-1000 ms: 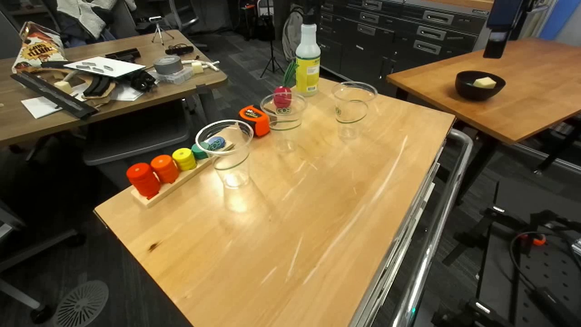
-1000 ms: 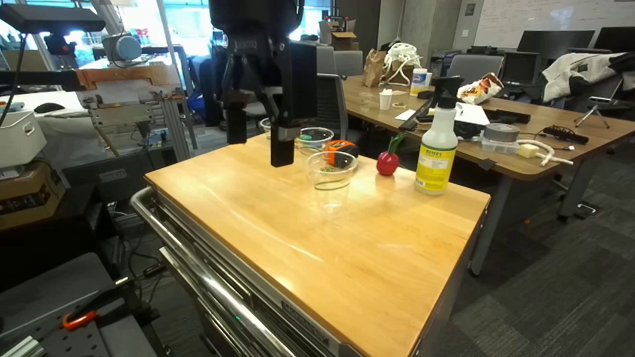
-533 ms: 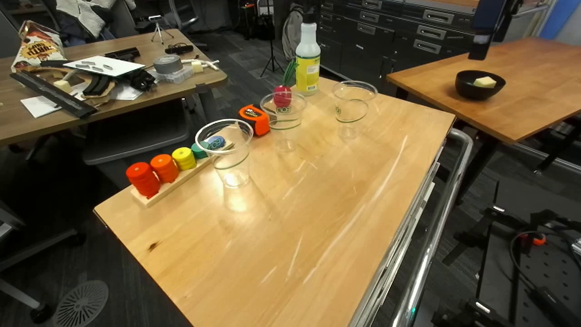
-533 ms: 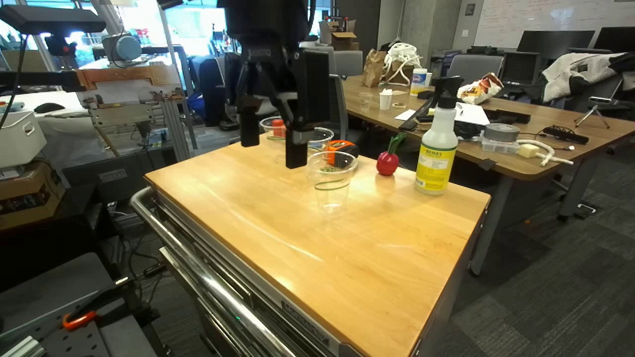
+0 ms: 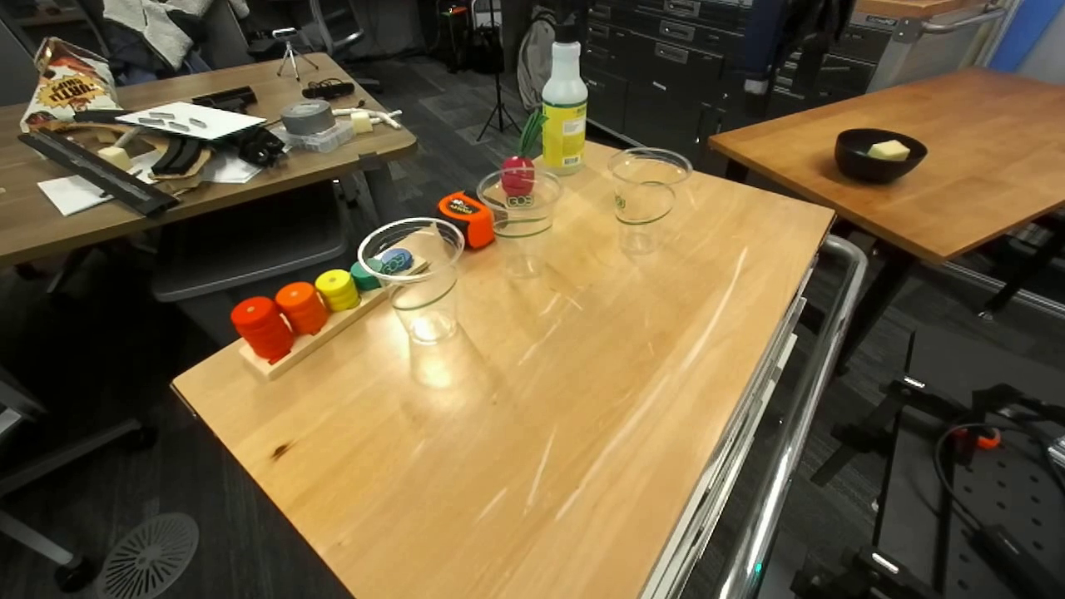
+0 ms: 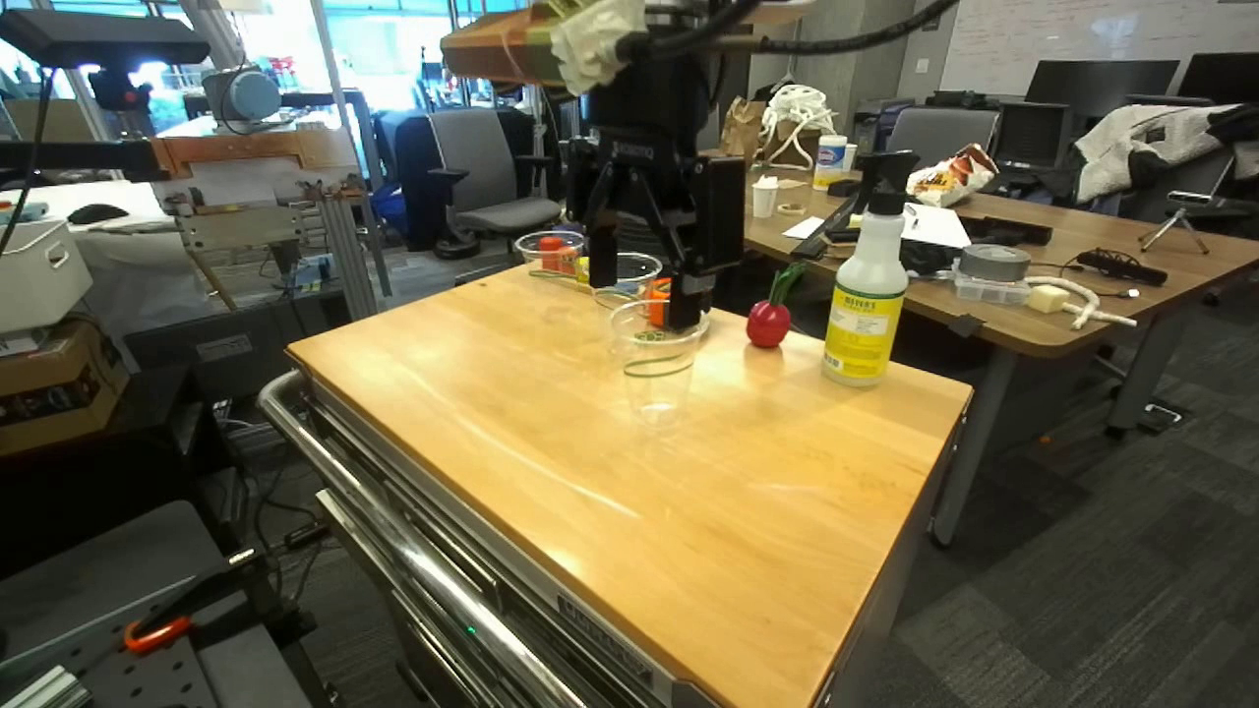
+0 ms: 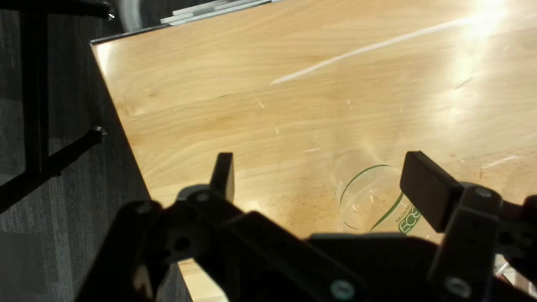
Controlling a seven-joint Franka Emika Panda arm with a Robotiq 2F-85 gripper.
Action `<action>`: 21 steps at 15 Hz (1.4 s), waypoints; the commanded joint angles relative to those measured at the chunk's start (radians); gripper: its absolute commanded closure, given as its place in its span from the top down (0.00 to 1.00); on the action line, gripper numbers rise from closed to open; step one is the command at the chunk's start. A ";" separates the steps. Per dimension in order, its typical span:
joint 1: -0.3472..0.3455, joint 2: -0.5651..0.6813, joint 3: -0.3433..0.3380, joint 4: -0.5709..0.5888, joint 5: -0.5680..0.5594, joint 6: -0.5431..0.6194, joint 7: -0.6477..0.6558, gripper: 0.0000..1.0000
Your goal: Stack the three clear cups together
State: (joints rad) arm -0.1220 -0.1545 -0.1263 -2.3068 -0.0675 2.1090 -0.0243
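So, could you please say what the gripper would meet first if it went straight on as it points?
One of the open fingers would probably meet the clear cup it overlaps in the wrist view; depth is unclear.

Over this past second I've swung the gripper [image 6: 644, 295] across, rightward in an exterior view. It stood left of the nearest cup [image 6: 654, 372] there; now one finger [image 6: 686, 305] overlaps that cup's rim, touching or not I can't tell, and blocks most of the tape measure [image 6: 657, 293]. The move has uncovered the far cup [image 6: 536, 264], which I'd been partly hiding, and a grey chair [image 6: 475, 152], and brought a cable [image 6: 856, 44] into sight at the top. In an exterior view, a dark part of my rig [image 5: 762, 46] has shifted left, from in front of the wooden table [image 5: 957, 150] to in front of the drawers [image 5: 666, 54].
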 commanded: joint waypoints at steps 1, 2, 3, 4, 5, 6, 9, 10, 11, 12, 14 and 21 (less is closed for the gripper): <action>0.008 0.163 -0.003 0.146 0.098 -0.002 0.002 1.00; 0.006 0.195 -0.003 0.174 0.119 -0.003 -0.001 1.00; 0.002 0.229 -0.002 0.201 0.130 -0.004 0.001 1.00; -0.001 0.261 -0.002 0.226 0.140 -0.005 0.000 1.00; -0.004 0.290 -0.001 0.251 0.150 -0.013 -0.003 1.00; -0.007 0.318 -0.001 0.269 0.153 -0.012 -0.006 1.00; -0.015 0.375 0.004 0.306 0.178 -0.024 -0.020 1.00; -0.016 0.393 0.006 0.316 0.179 -0.023 -0.016 1.00; -0.016 0.404 0.006 0.315 0.178 -0.016 -0.013 0.75; -0.016 0.416 0.007 0.320 0.182 -0.011 -0.008 0.74; -0.018 0.425 0.010 0.321 0.189 -0.015 -0.010 0.58; -0.018 0.391 0.011 0.284 0.250 -0.009 0.013 0.04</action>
State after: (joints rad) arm -0.1278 0.2593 -0.1236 -2.0205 0.1502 2.1056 -0.0242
